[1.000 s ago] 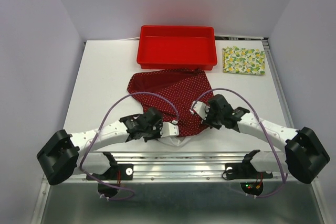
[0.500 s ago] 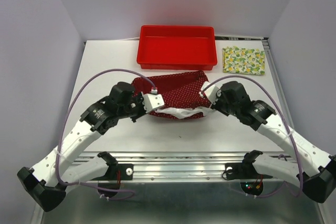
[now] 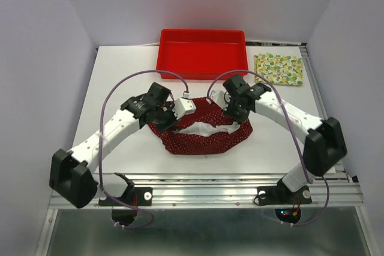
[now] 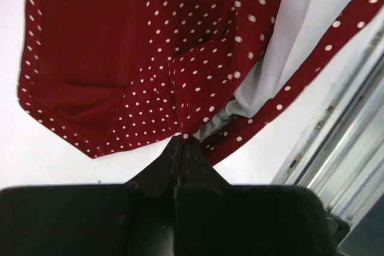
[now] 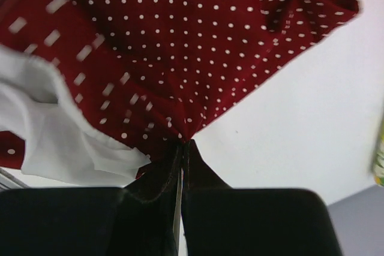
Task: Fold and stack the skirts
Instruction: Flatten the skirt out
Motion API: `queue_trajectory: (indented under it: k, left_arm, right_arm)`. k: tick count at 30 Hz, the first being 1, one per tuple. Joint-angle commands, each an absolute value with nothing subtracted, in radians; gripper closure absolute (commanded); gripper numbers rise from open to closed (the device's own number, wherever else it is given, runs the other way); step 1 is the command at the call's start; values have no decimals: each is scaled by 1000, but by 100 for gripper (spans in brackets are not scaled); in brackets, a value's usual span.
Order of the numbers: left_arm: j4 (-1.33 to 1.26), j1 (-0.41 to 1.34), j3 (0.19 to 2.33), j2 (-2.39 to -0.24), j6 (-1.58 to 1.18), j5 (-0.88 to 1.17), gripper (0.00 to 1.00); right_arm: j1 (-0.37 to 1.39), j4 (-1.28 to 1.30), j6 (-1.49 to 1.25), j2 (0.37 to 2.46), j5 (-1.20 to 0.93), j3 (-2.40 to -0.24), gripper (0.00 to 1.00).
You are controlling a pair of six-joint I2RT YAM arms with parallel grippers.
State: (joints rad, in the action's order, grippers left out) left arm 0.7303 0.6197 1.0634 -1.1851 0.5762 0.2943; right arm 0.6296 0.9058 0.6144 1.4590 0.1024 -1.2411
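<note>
The dark red skirt (image 3: 207, 139) with tiny white dots lies bunched in the middle of the table, its white lining (image 3: 201, 129) showing in the fold. My left gripper (image 3: 174, 118) is shut on its left part, and in the left wrist view the fingertips of that gripper (image 4: 182, 138) pinch dotted cloth (image 4: 150, 58). My right gripper (image 3: 236, 115) is shut on the right part, its tips (image 5: 186, 142) nipping the cloth (image 5: 198, 46). The cream skirt with lemons (image 3: 278, 69) lies folded flat at the back right, apart from both grippers.
A red plastic tray (image 3: 202, 71) stands at the back centre, just behind the grippers. The metal rail (image 3: 204, 187) runs along the table's near edge. Purple cables arc over both arms.
Both grippers have shut on the red skirt's near part and carried it away from the rail toward the tray, doubling the cloth over. The lemon skirt has not moved.
</note>
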Motion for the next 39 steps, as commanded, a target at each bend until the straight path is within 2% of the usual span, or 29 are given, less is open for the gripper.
queue_trajectory:
  k: [1,4,6,9,11,16,19,27,30,35,39]
  left_arm:
    - [603,543,1042,-1297,546,305,100]
    - [542,410,1042,-1402,567,310,100]
    - [532,385,1042,-1439,592,292,100]
    - [569,376,1034,-1393,688,339,100]
    - [636,379,1045,-1355,728,437,100]
    - [764,425,1063,-1253,863,531,93]
    - [746,463,1020,-1224,861,488,87]
    - [733,480,1031,-1371,814,476,77]
    - [719,526,983,-1374,819,428,79]
    - [703,603,908,-1326,841,386,92]
    - [658,614,1038,-1282,704,469,98]
  right_arm:
    - [545,861,664,1638,14,-1337,99]
    - [471,844,670,1761,-20,-1434,99]
    - [431,856,689,1790,-26,-1472,99]
    - [431,899,710,1760,-57,-1488,99]
    - [431,943,696,1706,-165,-1517,99]
    - [431,1005,770,1599,-316,-1500,99]
    - [460,965,788,1539,-278,-1415,96]
    - [483,1006,785,1634,-238,-1410,92]
    - [483,1023,787,1626,-264,-1375,93]
    - [515,971,723,1594,-274,-1266,99]
    - [558,905,600,1546,-328,-1362,99]
